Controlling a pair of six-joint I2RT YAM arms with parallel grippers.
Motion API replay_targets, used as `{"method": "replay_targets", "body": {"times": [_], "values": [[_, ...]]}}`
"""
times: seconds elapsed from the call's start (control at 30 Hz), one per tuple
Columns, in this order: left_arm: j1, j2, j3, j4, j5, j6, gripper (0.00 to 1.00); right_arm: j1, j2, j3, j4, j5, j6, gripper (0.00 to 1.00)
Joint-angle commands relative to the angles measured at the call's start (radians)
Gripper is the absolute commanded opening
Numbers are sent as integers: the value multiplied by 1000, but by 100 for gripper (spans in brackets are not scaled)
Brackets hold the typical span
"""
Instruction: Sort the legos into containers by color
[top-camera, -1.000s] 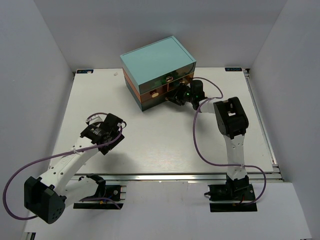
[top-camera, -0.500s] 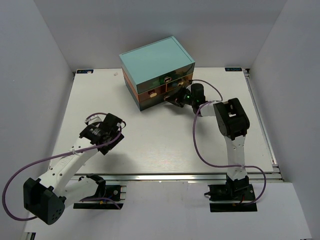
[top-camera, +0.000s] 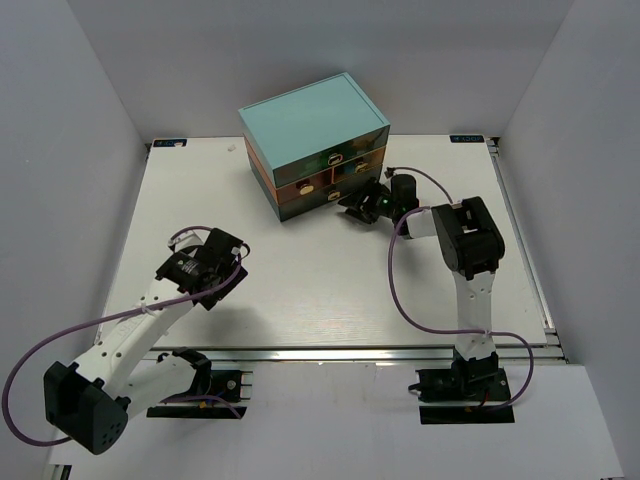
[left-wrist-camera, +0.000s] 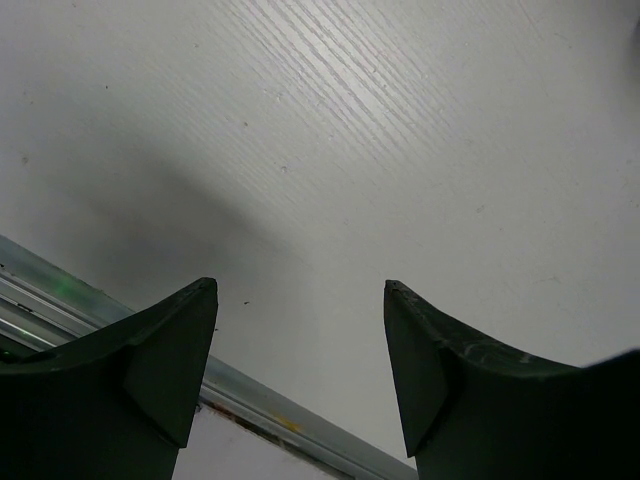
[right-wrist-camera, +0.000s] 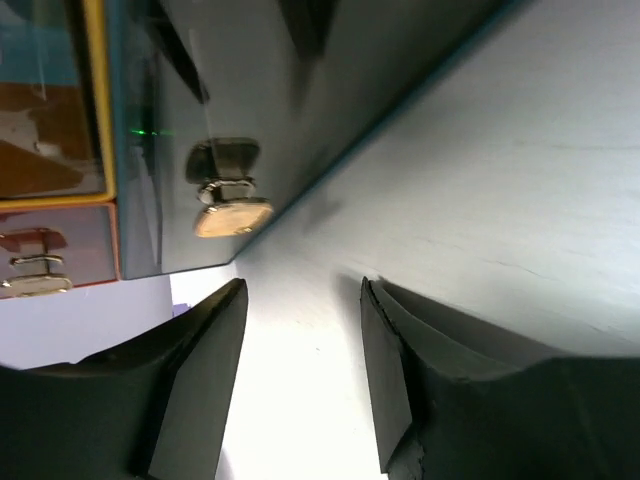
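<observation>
**Grippers open and empty: right gripper (top-camera: 358, 205) at the chest (top-camera: 315, 120), left gripper (left-wrist-camera: 298, 290) well apart from it**

A white wood-grain table (top-camera: 330, 270) carries a boxy chest with a light teal top. The white right arm (top-camera: 465, 240) reaches toward the chest's front, trailing a purple cable (top-camera: 395, 290). The white left arm (top-camera: 150, 320) stretches over bare table, well away from the chest and on its left side.

The drawers (top-camera: 330, 178) sit pushed into the chest's front, in teal and orange.

The right gripper sits low, just in front of the chest's lower right corner. Its wrist camera shows the jaws parted by a moderate gap with only table between them. Just past the fingertips is a dark teal drawer front (right-wrist-camera: 200, 90) with a tan knob (right-wrist-camera: 232, 215). The fingers do not touch the knob. Next to it is an orange-red front (right-wrist-camera: 60, 245).

The left gripper's jaws stand wide apart, holding nothing. Below them are the table and a metal rail (left-wrist-camera: 100, 310), on the table side farthest from the chest.
</observation>
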Motion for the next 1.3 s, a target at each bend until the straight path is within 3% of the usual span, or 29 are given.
{"method": "replay_targets", "body": {"times": [0.0,0.4,0.9,1.0,1.27], "values": [[5,-24,-9,9,-3,-11,77,8,-19,58,40,-8,0,56],[5,-3,14,-22,3,-21,77,28,76,213,8,6,49,62],[5,94,91,-22,0,21,77,29,132,267,46,-43,11,62],[5,112,117,-34,-5,32,77,29,141,260,84,-46,12,60],[5,137,142,-36,6,29,77,26,158,245,187,-71,20,42]]}}
